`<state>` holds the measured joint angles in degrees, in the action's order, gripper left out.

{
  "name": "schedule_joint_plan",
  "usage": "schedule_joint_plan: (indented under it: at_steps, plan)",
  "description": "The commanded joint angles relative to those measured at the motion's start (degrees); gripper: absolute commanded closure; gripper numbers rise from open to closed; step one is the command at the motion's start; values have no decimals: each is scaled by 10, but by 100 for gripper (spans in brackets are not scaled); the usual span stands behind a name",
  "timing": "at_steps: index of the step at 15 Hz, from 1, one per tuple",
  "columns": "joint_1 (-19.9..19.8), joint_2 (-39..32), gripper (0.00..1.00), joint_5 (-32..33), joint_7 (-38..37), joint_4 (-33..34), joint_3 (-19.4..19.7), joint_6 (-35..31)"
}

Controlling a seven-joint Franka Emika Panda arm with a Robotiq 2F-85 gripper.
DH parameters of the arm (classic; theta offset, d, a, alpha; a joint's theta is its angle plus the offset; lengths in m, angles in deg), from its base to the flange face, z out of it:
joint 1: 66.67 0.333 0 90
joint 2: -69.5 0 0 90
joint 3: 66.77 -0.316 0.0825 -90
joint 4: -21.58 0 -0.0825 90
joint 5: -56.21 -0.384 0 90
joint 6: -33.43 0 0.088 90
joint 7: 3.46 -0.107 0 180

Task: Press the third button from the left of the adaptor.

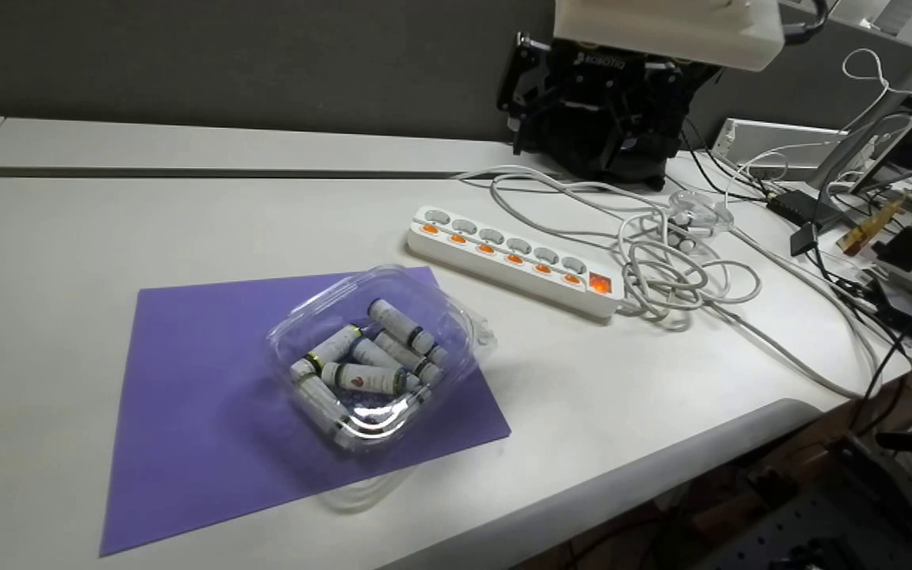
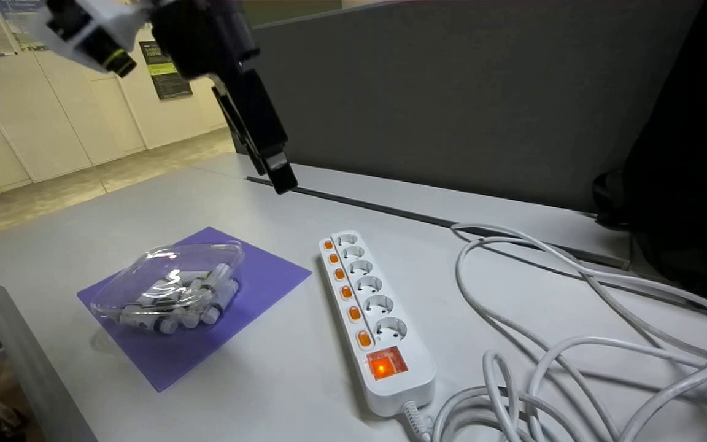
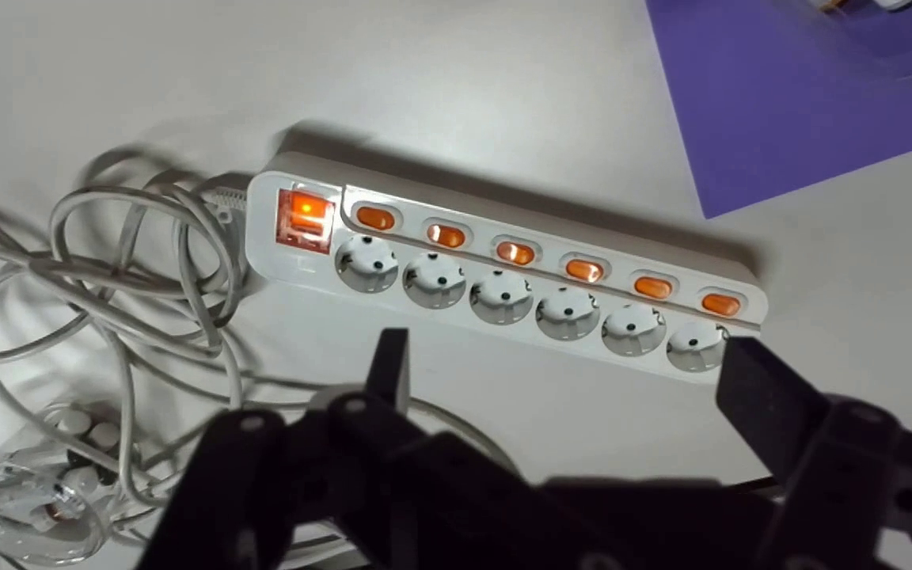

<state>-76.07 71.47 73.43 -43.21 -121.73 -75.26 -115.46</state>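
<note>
The adaptor is a white power strip (image 1: 515, 265) lying on the table, also in an exterior view (image 2: 378, 307) and the wrist view (image 3: 503, 261). It has a row of small orange buttons beside its sockets and a larger lit orange switch (image 2: 386, 363) at the cable end. Counted from the end away from that switch, the third button (image 1: 486, 248) is uncovered; it shows in the wrist view (image 3: 584, 270) too. My gripper (image 3: 567, 364) is open and empty, raised above the table on the socket side of the strip, apart from it. It shows in both exterior views (image 1: 587, 158) (image 2: 274, 173).
A clear container (image 1: 377, 356) of small bottles stands on a purple sheet (image 1: 187, 412) near the strip. Tangled cables (image 1: 662, 273) lie at the switch end, with a small clear container (image 1: 697, 215) among them. A dark partition (image 1: 226, 63) stands behind the table.
</note>
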Motion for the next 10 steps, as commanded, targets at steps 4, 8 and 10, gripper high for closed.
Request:
schedule_joint_plan:
  at_steps: [4,8,10]
  plan:
    - [38,3,0,1,0,-1,35,2]
    - [42,-20,0,-6,16,15,45,-12]
    - [50,-51,0,-27,41,33,57,-19]
